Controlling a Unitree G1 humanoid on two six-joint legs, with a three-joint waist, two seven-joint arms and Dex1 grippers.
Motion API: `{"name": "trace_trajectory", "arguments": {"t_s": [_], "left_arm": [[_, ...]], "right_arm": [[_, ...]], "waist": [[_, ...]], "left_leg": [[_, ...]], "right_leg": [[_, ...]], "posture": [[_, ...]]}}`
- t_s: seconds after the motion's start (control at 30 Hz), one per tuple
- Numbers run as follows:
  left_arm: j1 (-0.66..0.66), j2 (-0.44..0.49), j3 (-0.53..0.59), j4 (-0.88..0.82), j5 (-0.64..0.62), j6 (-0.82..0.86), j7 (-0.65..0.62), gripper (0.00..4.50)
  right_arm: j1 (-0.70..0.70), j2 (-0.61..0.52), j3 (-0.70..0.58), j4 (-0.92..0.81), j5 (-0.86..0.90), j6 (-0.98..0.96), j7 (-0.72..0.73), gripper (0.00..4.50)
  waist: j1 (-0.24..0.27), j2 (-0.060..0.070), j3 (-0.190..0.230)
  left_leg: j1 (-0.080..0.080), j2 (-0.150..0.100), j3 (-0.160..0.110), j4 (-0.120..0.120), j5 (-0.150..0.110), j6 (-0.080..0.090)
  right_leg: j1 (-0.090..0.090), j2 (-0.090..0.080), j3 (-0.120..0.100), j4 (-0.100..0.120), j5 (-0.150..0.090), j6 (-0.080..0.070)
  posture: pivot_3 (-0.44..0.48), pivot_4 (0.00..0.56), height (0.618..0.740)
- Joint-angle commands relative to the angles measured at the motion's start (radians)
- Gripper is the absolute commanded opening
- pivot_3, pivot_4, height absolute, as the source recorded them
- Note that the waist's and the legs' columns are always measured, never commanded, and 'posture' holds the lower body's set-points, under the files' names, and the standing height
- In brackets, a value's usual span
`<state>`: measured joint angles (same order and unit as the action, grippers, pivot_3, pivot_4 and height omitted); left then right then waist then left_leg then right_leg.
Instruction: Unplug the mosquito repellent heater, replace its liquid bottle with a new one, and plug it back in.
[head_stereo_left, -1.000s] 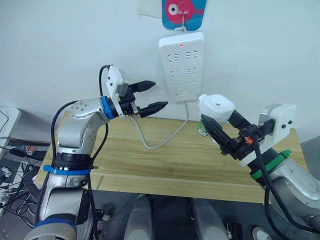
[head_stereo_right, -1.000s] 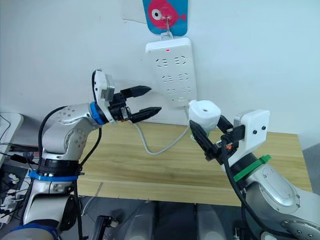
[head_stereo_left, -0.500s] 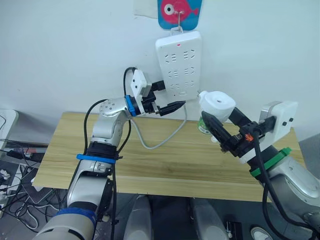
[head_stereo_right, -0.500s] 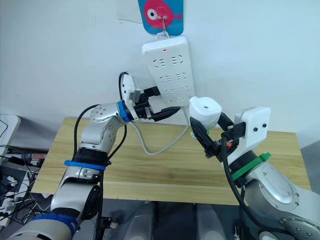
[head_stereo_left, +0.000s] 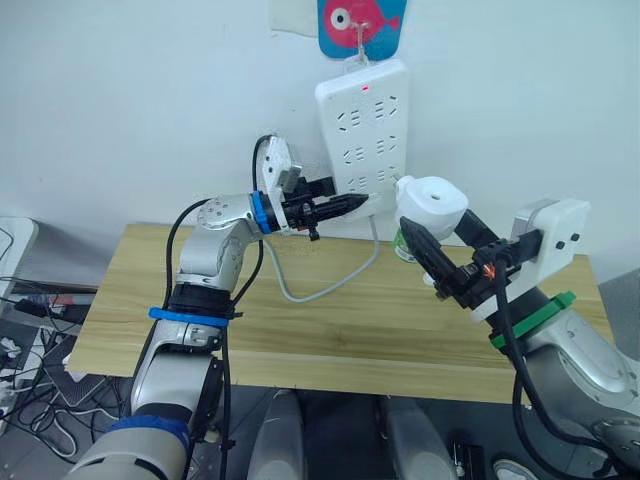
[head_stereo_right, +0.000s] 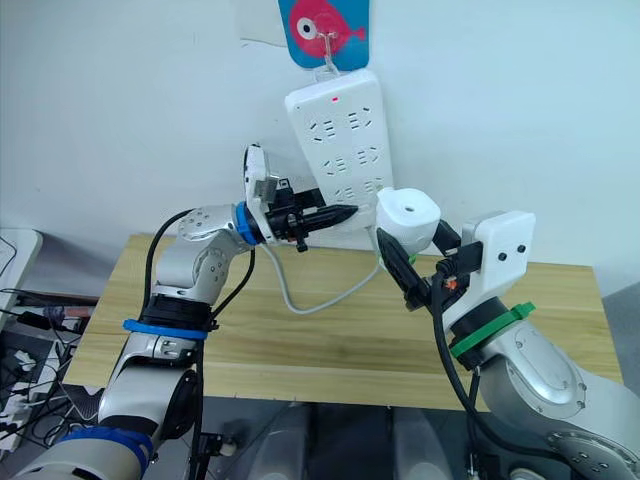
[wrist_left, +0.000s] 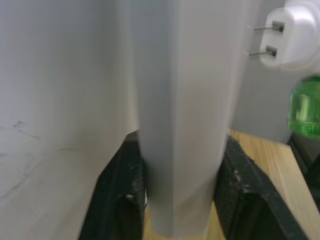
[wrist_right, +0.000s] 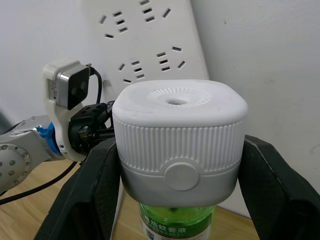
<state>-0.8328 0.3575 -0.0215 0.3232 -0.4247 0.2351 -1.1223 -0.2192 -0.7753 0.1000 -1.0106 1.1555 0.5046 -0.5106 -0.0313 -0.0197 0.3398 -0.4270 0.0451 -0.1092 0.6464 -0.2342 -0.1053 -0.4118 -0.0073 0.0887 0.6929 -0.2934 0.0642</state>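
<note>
Right jaws (head_stereo_left: 432, 262) clamp heater (head_stereo_left: 432, 207) — green bottle (wrist_right: 176, 221) inside; left jaws (head_stereo_left: 345, 205) grip power strip (head_stereo_left: 364, 135) edge.

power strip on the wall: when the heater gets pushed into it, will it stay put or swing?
The power strip seems to hang from one hook at its top, so it would likely swing or tilt under a push. The left gripper clamps its lower end, which should steady it. Its casing looks rigid, so little flex.
</note>
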Motion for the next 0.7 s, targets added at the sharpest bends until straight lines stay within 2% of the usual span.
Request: {"name": "trace_trajectory", "arguments": {"t_s": [0.03,0.37,0.7], "left_arm": [[0.014,0.001,0.009,-0.076,-0.025,0.021,0.000,1.31],[0.015,-0.003,0.002,-0.092,-0.015,0.053,0.015,1.31],[0.018,-0.017,-0.001,-0.097,-0.011,0.048,0.020,1.31]], "right_arm": [[-0.025,0.011,-0.026,-0.037,-0.018,0.000,-0.005,2.93],[-0.113,0.030,0.024,-0.037,-0.131,0.092,-0.005,2.93],[-0.171,0.193,0.015,0.006,-0.170,0.198,-0.050,2.93]], "waist": [[0.000,0.000,0.000],[0.000,0.000,0.000],[-0.001,0.000,0.000]], "left_leg": [[0.000,0.000,0.000,0.000,0.000,0.000],[0.000,0.000,0.000,0.000,0.000,0.000],[0.000,0.000,0.000,0.000,0.000,0.000]], "right_leg": [[0.000,0.000,0.000,0.000,0.000,0.000],[0.000,0.000,0.000,0.000,0.000,0.000],[-0.001,0.000,0.000,0.001,0.000,0.000]], "posture": [[0.037,0.286,0.740],[0.036,0.282,0.740],[0.026,0.296,0.740]]}}
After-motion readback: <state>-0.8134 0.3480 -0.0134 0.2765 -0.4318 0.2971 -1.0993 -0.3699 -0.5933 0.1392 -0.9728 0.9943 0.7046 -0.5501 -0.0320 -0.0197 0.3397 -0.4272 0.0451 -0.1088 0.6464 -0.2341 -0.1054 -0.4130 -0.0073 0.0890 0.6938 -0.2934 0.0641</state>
